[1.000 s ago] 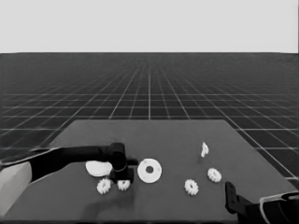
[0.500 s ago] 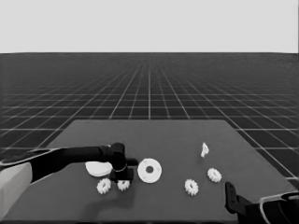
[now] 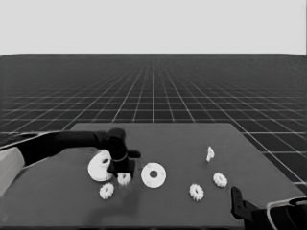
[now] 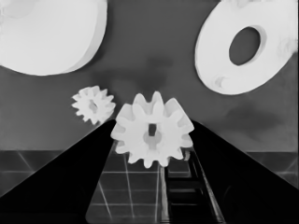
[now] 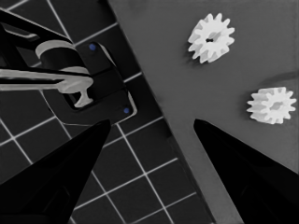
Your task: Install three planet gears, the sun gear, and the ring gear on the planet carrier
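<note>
The left gripper (image 3: 123, 173), which has come down between the larger round part (image 3: 100, 166) and smaller round part (image 3: 153, 175), now clamps a small gear (image 4: 153, 129), ready for carrying to the smaller one.

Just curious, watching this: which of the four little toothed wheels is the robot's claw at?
The gear between the left gripper's fingers, just left of the smaller round part. The other three gears lie alone on the table.
</note>
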